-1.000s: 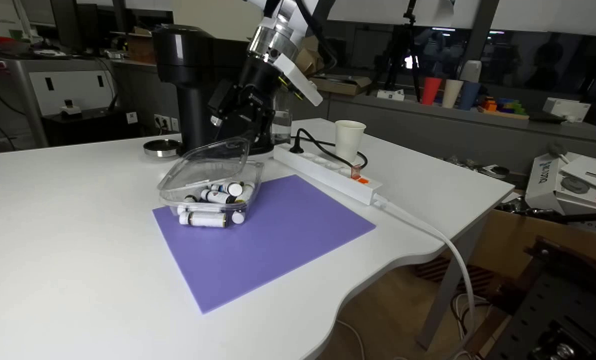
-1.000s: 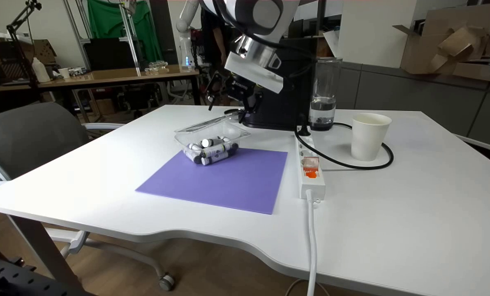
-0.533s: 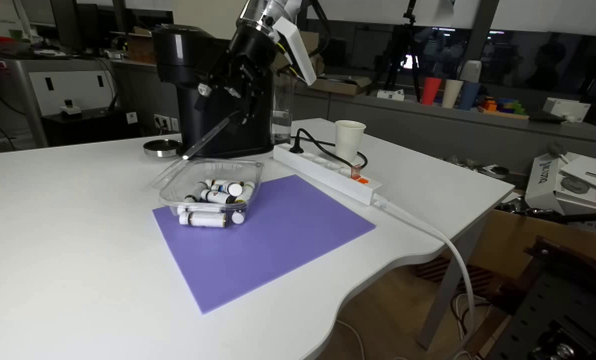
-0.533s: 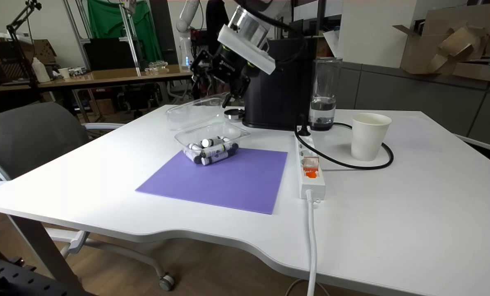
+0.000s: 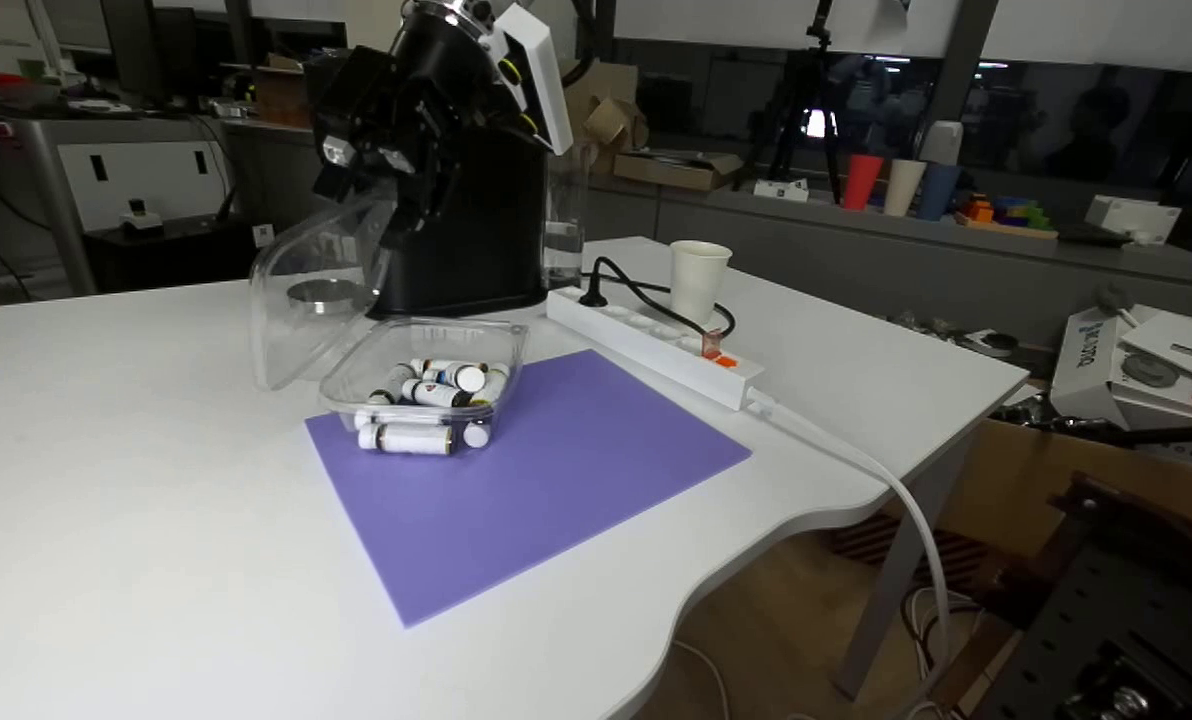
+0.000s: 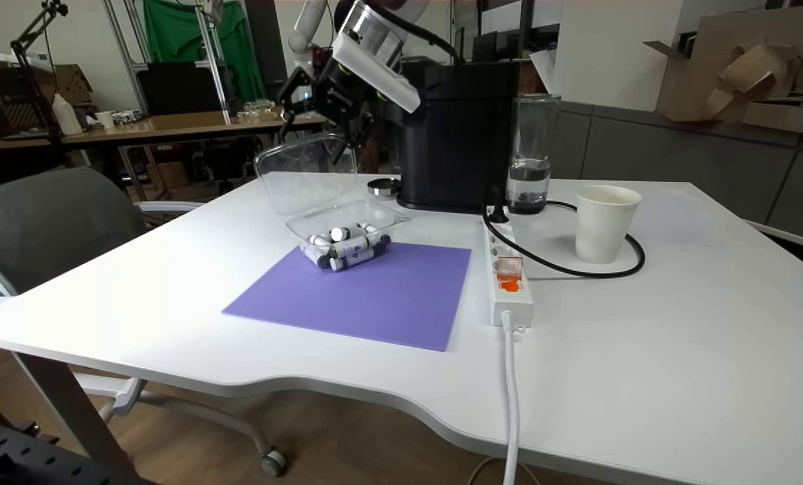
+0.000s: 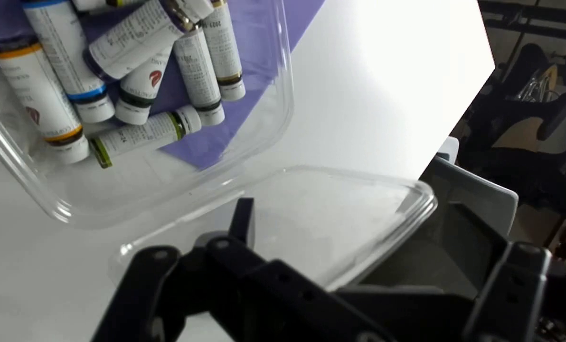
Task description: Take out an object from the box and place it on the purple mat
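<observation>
The box [image 5: 381, 350], a shallow clear container, sits partly on the purple mat [image 5: 556, 490]. Several white cylinders with dark ends lie inside; the object could be any of them, such as this vial [image 7: 197, 69]. Its clear lid [image 6: 304, 185] stands steeply raised on the box's side away from the mat; whether it is joined to the box I cannot tell. My gripper [image 5: 366, 205] is at the lid's upper part in both exterior views. In the wrist view the gripper [image 7: 354, 211] has widely spread jaws, with the lid's edge passing between them, not clamped.
A tall black machine [image 5: 476, 220] stands behind the box, with a round metal dish [image 6: 382, 188] beside it. A white power strip [image 5: 656, 345] with a black cable borders the mat, near a paper cup [image 5: 698, 285] and a glass jug [image 6: 529, 158].
My gripper has moved left and somewhat up in both exterior views. The lid has swung from leaning over the box to standing on its far side, uncovering the vials.
</observation>
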